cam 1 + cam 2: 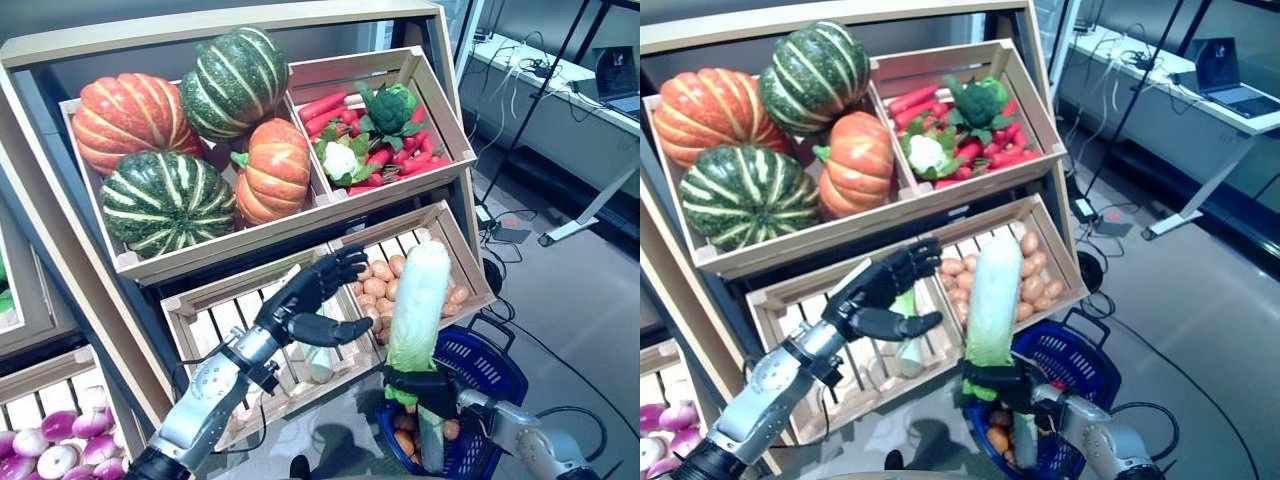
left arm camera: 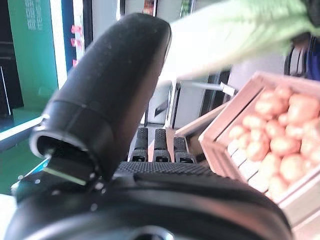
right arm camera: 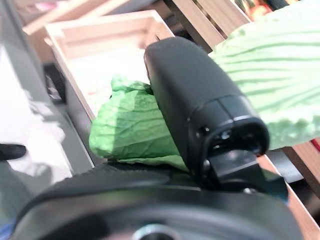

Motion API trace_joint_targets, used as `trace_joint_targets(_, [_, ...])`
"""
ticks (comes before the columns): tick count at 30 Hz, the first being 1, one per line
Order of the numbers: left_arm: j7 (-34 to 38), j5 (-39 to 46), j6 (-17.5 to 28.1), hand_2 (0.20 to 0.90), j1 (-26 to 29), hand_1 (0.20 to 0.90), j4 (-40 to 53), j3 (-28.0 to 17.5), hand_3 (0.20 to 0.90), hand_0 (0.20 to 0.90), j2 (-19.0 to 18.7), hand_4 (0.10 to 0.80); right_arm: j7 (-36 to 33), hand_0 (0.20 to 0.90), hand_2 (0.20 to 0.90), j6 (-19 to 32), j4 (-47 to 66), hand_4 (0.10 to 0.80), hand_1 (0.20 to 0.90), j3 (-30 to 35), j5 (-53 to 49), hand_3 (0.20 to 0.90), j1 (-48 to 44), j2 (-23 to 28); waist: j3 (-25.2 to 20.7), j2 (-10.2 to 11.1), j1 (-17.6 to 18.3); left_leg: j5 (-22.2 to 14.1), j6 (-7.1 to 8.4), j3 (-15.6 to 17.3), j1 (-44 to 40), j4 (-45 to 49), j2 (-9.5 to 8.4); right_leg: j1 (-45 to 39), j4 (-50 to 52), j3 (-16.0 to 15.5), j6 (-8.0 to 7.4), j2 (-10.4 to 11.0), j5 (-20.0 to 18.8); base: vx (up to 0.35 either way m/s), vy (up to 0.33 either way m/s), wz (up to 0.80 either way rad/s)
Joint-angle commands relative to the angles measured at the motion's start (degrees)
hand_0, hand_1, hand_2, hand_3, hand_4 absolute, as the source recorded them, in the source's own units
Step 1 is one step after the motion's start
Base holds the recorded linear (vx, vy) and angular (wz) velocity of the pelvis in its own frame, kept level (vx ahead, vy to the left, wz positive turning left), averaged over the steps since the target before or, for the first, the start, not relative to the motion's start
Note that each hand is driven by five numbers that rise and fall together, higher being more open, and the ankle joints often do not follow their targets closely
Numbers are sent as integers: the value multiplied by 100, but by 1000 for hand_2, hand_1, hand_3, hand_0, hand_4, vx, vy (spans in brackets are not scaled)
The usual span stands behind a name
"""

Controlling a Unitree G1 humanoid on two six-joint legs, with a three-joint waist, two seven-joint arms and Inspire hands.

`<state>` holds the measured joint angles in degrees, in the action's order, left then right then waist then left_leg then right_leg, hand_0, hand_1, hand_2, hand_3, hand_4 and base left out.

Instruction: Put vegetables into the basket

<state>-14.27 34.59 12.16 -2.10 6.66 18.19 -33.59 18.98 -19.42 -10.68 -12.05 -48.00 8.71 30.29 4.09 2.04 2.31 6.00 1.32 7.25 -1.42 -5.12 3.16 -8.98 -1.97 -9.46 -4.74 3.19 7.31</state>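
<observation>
Cabbage (image 1: 418,305), gripped upright at its leafy end by my right hand (image 1: 420,388), could topple past the basket (image 1: 490,375) at five o'clock; left hand (image 1: 305,300) open, empty.

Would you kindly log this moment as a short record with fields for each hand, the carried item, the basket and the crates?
right hand: shut on the napa cabbage, held upright by its leafy green end
left hand: open, empty, in front of the slatted crate
basket: blue, on the floor beneath the cabbage, already holding some produce
upper crates: pumpkins; long red vegetables, broccoli, cauliflower
lower right crate: potatoes
</observation>
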Motion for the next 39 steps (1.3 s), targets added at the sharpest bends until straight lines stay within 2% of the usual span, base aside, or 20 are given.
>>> trace_joint_targets(1, [119,75,387,900,261,900,388,-506,900,900,-3,800,-53,300,300,919,741,400,300,505,-723,300,-193,-40,-172,8,73,-615,73,101,-268,12,172,495,-275,176,-90,64,-825,-26,-15,-11])
trace_joint_targets(6, [227,-122,337,900,110,900,321,-687,900,900,6,800,-168,300,300,1314,805,400,300,840,-956,300,-22,-143,-127,5,113,-623,71,167,-272,12,198,531,-245,226,-70,26,-774,-12,-20,-12])
trace_joint_targets(8, [295,-275,401,900,-8,900,252,-768,900,900,22,800,-350,300,300,1623,825,400,300,1046,-1185,300,81,-263,-74,1,147,-625,59,193,-258,12,212,581,-187,276,-51,-13,-729,-18,-31,-4])
trace_joint_targets(14, [848,-607,719,900,-127,900,94,-1024,900,900,2,800,-637,300,300,2131,698,400,300,1400,-1485,300,226,-477,95,-14,191,-642,58,236,-116,88,182,716,-160,363,-21,-36,-708,-36,-5,-7])
trace_joint_targets(18, [1618,-897,1171,900,269,900,-154,-1301,900,900,-97,800,-822,300,300,2664,317,400,300,1584,-1743,300,-172,-601,577,-81,193,-706,64,178,520,619,137,1307,359,443,67,-48,-594,-226,4,-8])
trace_joint_targets(23, [2405,-1335,1413,900,613,900,-150,-1569,900,900,-103,800,-1035,300,300,3061,-32,400,300,1653,-1903,300,-559,-746,1088,-122,165,-772,51,106,1037,1168,40,1719,884,393,144,-32,-448,-170,7,2])
trace_joint_targets(26, [3082,-1694,1649,900,848,900,-152,-1699,900,900,-45,800,-1094,300,300,3333,-207,400,300,1629,-1981,300,-769,-791,1478,-110,121,-954,54,27,1737,2067,-48,2315,1652,330,271,-21,-264,-182,-21,10])
trace_joint_targets(32, [3970,-2383,1880,900,1198,900,-96,-1669,900,900,209,800,-1316,300,300,3448,-459,400,300,1619,-2154,300,-1225,-824,1822,-31,-17,-1217,48,-107,2656,3007,-78,3049,2486,172,406,58,-21,-101,-31,9])
trace_joint_targets(35, [4666,-3070,2078,900,1498,900,47,-1581,900,900,255,800,-1518,300,300,3430,-521,400,300,1588,-2032,300,-1515,-733,1974,-20,-99,-1388,-18,-125,3176,3541,-100,3596,3200,92,509,180,184,-120,0,15])
trace_joint_targets(39, [4903,-3165,2193,900,1801,900,17,-1550,900,900,326,800,-1500,300,300,3447,-796,400,300,1519,-2003,300,-1697,-765,2029,36,-206,-1683,-81,-235,3745,4362,-114,4136,4108,-5,564,410,432,-52,-34,21])
